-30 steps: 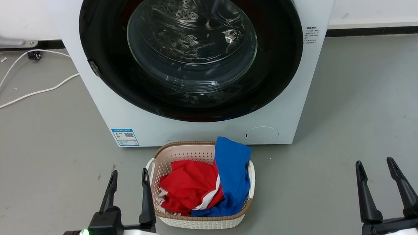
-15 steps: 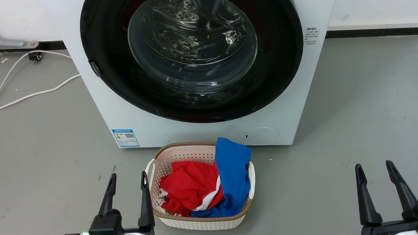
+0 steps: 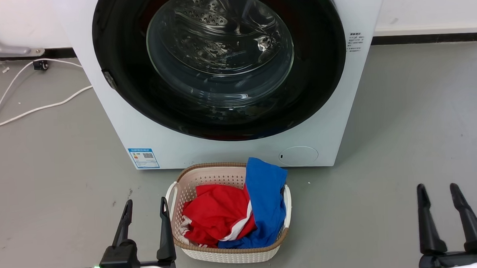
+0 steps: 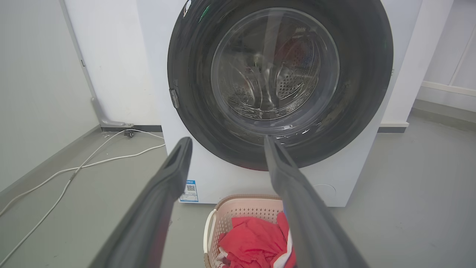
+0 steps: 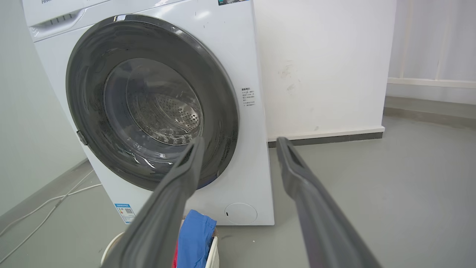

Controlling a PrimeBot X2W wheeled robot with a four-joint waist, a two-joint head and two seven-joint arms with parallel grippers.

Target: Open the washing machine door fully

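One washing machine (image 3: 223, 150), one door (image 3: 320, 66), one basket (image 3: 227, 253) — two garments (image 3: 213, 211) (image 3: 265, 197), two pincers (image 3: 145, 201) (image 3: 437, 186).

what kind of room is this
Likely a laundry corner of a bare room, perhaps a test space: a white front-loading washer with a round black door, a basket of red and blue clothes before it, and a plain grey floor.
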